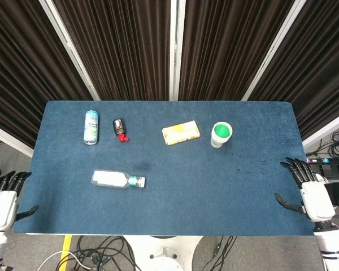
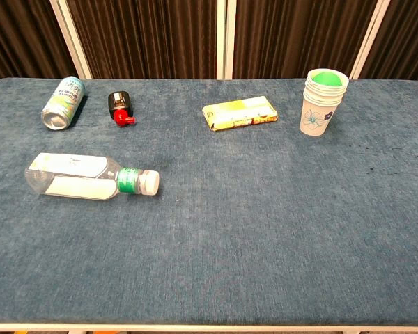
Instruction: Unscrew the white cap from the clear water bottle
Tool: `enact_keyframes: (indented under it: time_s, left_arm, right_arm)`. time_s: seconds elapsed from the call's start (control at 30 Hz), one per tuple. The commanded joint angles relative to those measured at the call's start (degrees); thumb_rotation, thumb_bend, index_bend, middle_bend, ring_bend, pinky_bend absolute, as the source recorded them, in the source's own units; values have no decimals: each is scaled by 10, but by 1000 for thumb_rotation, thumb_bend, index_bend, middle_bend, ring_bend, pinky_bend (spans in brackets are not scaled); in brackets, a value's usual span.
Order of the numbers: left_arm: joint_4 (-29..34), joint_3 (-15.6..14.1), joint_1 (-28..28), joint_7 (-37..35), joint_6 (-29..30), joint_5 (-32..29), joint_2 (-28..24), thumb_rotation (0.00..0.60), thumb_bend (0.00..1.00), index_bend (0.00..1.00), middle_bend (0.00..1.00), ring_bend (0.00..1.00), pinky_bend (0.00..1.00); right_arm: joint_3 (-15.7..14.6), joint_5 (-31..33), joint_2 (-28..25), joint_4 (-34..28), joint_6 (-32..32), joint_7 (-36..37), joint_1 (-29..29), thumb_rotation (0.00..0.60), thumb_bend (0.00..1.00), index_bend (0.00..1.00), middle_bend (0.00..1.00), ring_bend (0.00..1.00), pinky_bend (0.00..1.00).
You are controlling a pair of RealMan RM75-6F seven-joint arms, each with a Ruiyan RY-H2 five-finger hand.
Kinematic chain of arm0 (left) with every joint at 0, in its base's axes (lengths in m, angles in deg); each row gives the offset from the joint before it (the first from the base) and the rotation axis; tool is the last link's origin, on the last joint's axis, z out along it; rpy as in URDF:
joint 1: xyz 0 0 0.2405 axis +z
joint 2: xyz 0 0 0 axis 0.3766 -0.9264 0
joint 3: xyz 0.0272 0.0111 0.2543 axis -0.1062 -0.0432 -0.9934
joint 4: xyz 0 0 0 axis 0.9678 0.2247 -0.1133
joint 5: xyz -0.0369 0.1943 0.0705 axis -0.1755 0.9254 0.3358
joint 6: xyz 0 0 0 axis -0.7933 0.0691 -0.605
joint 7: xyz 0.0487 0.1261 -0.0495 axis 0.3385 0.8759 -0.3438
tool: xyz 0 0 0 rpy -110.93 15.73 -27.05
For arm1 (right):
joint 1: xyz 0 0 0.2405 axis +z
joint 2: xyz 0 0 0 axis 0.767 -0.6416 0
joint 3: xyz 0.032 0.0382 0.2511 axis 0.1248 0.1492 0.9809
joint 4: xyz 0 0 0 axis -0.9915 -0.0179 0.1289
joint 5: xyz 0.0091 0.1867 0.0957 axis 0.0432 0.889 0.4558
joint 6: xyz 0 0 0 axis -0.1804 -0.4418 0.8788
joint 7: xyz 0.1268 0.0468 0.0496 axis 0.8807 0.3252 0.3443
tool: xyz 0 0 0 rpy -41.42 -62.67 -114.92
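The clear water bottle (image 1: 114,179) (image 2: 80,177) lies on its side on the left half of the blue table, its white cap (image 1: 142,182) (image 2: 150,182) pointing right. My left hand (image 1: 3,199) hangs off the table's left front corner, fingers apart and empty. Beside the right front edge is my right hand (image 1: 308,189), fingers spread, holding nothing. Both hands are far from the bottle and appear only in the head view.
At the back left lie a can (image 1: 91,127) (image 2: 61,103) and a small dark bottle with a red cap (image 1: 120,129) (image 2: 120,106). A yellow packet (image 1: 181,133) (image 2: 240,113) sits mid-back. Stacked paper cups (image 1: 221,134) (image 2: 323,101) stand at the back right.
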Motion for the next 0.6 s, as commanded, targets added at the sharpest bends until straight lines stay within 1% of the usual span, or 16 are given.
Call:
enact_keyframes:
  time_s: [0.03,0.23,0.33,0.47,0.6]
  left_arm:
    - [0,0,0,1,0,1,-1,600,109,193,174,91,149]
    - [6,2,-3,15,2,8,-2,600,109,192,175,91,149]
    - [12,9,-20,26,-9,23,-5,600,108,193,174,91,149]
    - [22,24,-69,27,-57,43,-7,600,109,188,174,91,149]
    - [42,37,-127,22,-138,38,-3,600,110,160,167,90,149]
  right_arm:
    - [1,0,1,1,0,1,0,600,195,128,60,0,0]
    - [1,-7,-5,3,9,16,-1,600,195,128,60,0,0]
    - [5,-18,-21,2,17,27,3,600,195,128,59,0,0]
    - [15,-19,-44,-5,19,23,9,600,195,126,56,0,0]
    - [19,-22,-59,-14,16,19,16,600,195,117,49,0,0]
